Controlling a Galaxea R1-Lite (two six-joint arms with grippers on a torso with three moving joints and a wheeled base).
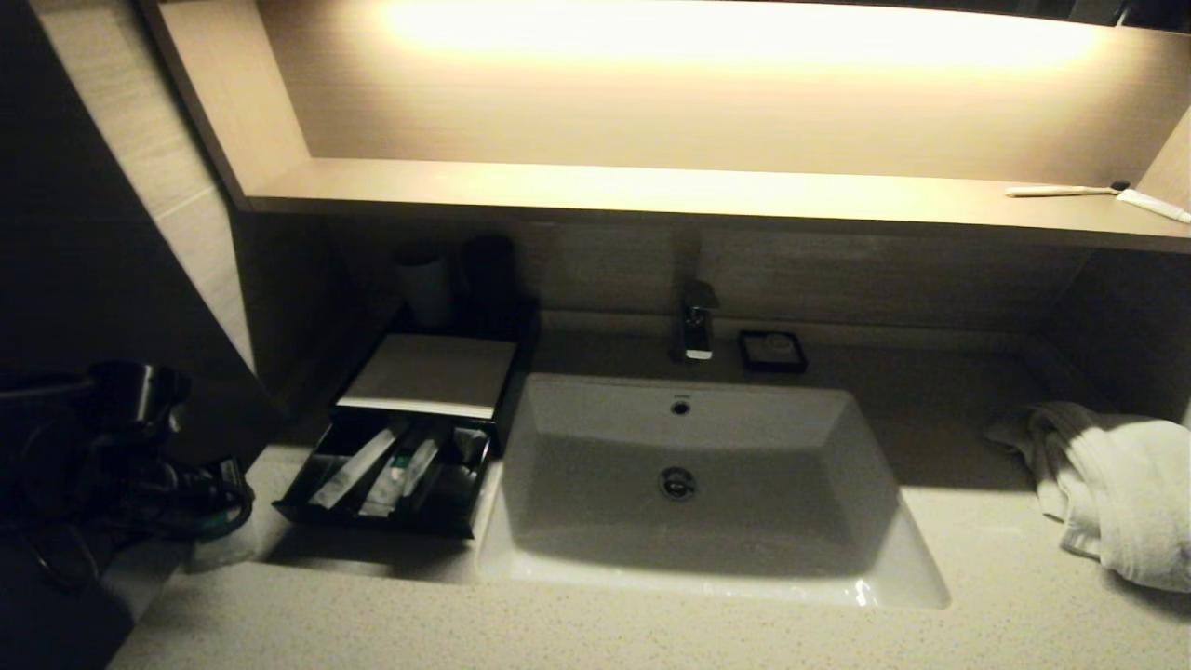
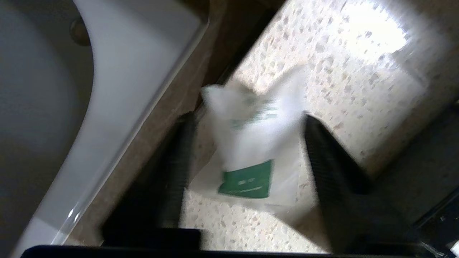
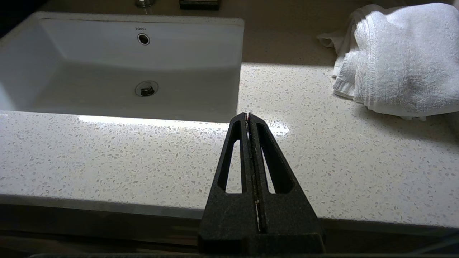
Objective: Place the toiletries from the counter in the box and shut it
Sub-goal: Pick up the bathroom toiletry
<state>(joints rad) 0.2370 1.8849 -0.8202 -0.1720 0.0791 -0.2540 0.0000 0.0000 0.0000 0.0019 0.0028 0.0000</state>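
Note:
A white sachet with a green square label [image 2: 251, 150] lies on the speckled counter [image 2: 344, 71] at the counter's left edge. My left gripper [image 2: 247, 122] is open, and its two dark fingers [image 2: 322, 150] stand on either side of the sachet, close to its edges. In the head view this arm is a dark mass at the far left, with the left gripper [image 1: 219, 507] low over the counter beside the box. The black box [image 1: 372, 521] has its drawer pulled out, with wrapped sticks [image 1: 358, 465] lying in its compartments. My right gripper [image 3: 248, 114] is shut and empty above the counter's front edge.
The white basin [image 1: 689, 577] fills the middle, with the tap [image 1: 698, 321] and a black soap dish [image 1: 772, 351] behind it. A white towel [image 1: 1117, 484] is heaped at the right. Two cups [image 1: 428, 284] stand behind the box. A toothbrush [image 1: 1061, 191] lies on the lit shelf.

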